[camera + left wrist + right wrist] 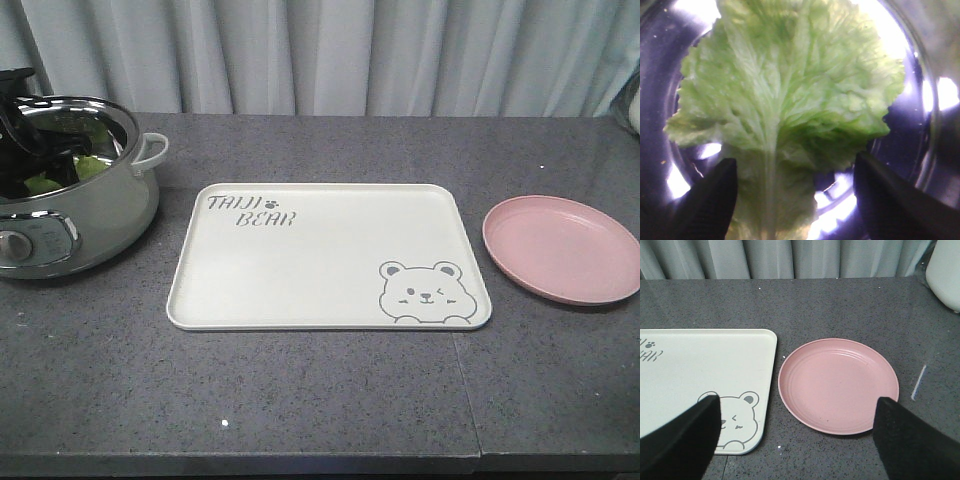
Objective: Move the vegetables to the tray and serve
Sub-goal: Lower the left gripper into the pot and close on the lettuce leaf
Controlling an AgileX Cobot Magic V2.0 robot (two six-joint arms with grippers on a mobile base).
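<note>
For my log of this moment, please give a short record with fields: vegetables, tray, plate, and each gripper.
vegetables: lettuce leaves in the pot, at the left
tray: cream tray in the middle, bare
plate: pink plate right of the tray, bare
left arm: left gripper open inside the pot, fingers either side of a leaf
right arm: right gripper open, above the tray edge and plate

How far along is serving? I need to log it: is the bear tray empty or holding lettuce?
Empty. The tray shows only its bear print and lettering; the lettuce lies inside the pot.
</note>
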